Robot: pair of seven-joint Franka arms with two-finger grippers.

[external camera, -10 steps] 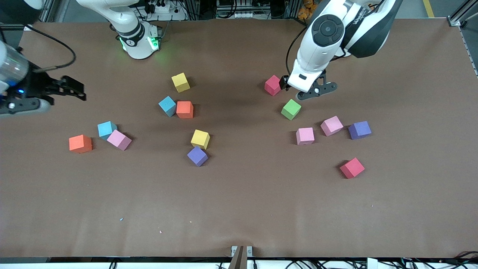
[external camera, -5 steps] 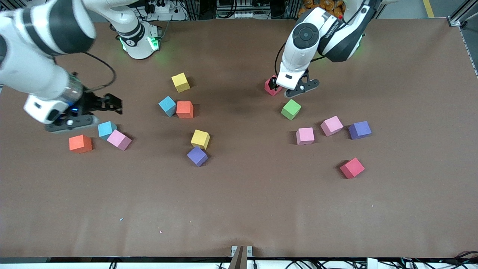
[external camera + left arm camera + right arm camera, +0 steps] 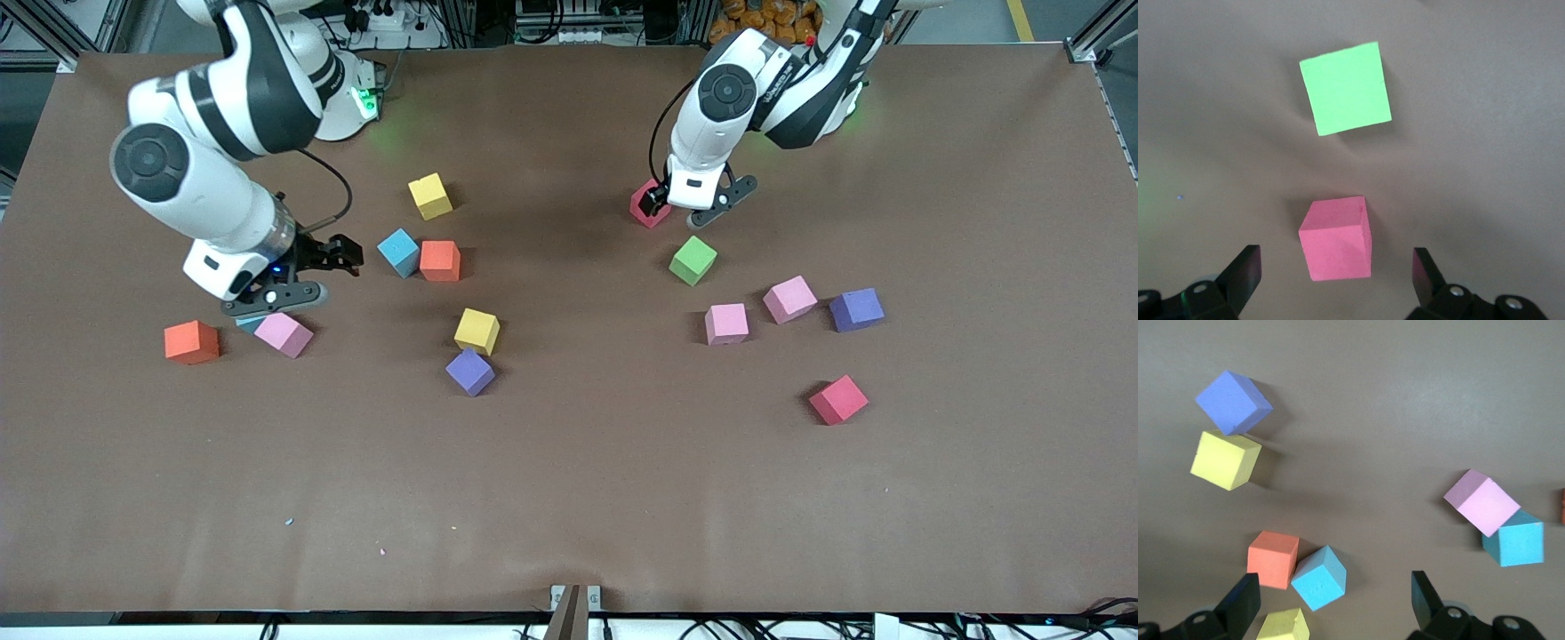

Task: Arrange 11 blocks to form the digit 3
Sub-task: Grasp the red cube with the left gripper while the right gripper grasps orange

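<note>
Left pincer [image 3: 1337, 277] apart, high over red block [image 3: 1337, 238], block centred betw. tips, not yet touched. Drop straight, square jaws to block's flat faces, close gently w/o nudging green block [image 3: 1345, 87] nearby. Right pincer [image 3: 298, 276] apart too, over blue block [image 3: 1513, 543] touching orange block [image 3: 284, 334] twd right arm's end of counter [image 3: 569, 498]. Remaining blocks scattered; no digit 3 begun.
</note>
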